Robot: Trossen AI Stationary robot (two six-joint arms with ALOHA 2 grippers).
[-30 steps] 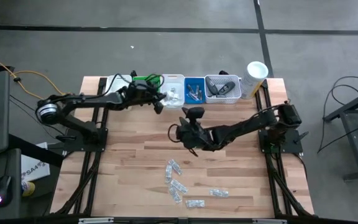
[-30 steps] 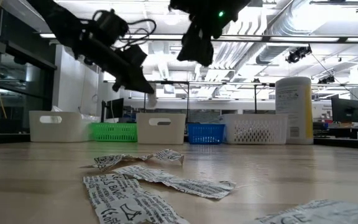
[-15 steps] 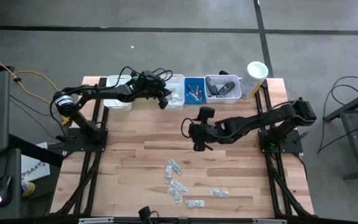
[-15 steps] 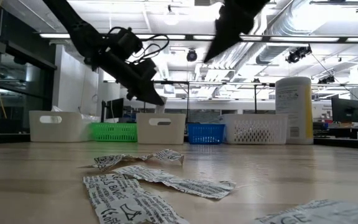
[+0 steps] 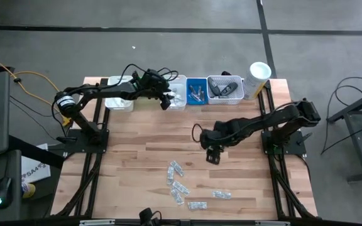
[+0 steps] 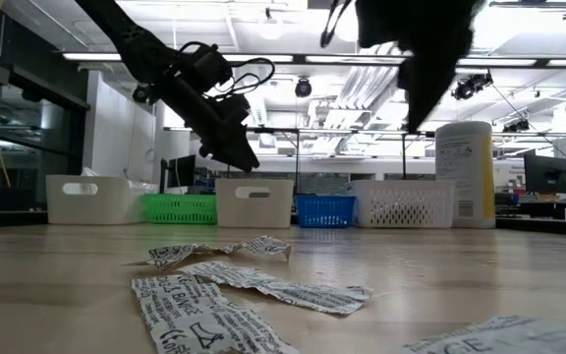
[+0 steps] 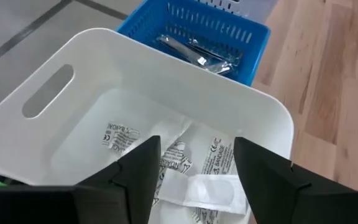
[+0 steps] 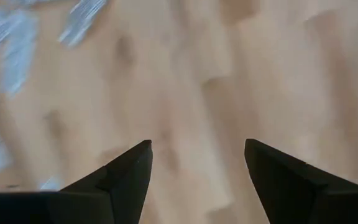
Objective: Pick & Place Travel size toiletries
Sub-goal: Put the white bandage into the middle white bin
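Left gripper (image 7: pixel 194 163): above the white bin (image 7: pixel 55 130) at the table's far edge, fingers spread apart, nothing between them.
Inside white bin: several sachets (image 7: pixel 182 158) lying flat on the floor; one sachet with a white band across it (image 7: pixel 207 190) just under the fingers, apart from them.
White bin, seen from above (image 5: pixel 176 83): in the back row, with the blue bin (image 5: pixel 197 91) just beside it on the right.
Blue bin contents: thin silvery items (image 7: pixel 197 50), too small to name.
Right gripper (image 8: pixel 197 165): over bare wood near the table's middle, fingers wide, empty; in the high view (image 5: pixel 213 154) it points toward the near side.
Loose sachets (image 5: pixel 180 186): scattered on the near half of the table, between the right gripper and the front edge, apart from the gripper.
Low view: crumpled printed sachets (image 6: pixel 234 285) in the foreground; both arms hang above the table (image 6: pixel 440 265).
Back row, rest: green bin (image 6: pixel 180 207), white mesh basket (image 5: pixel 225 90) holding dark items, tall white canister (image 5: pixel 257 78) at the right end.
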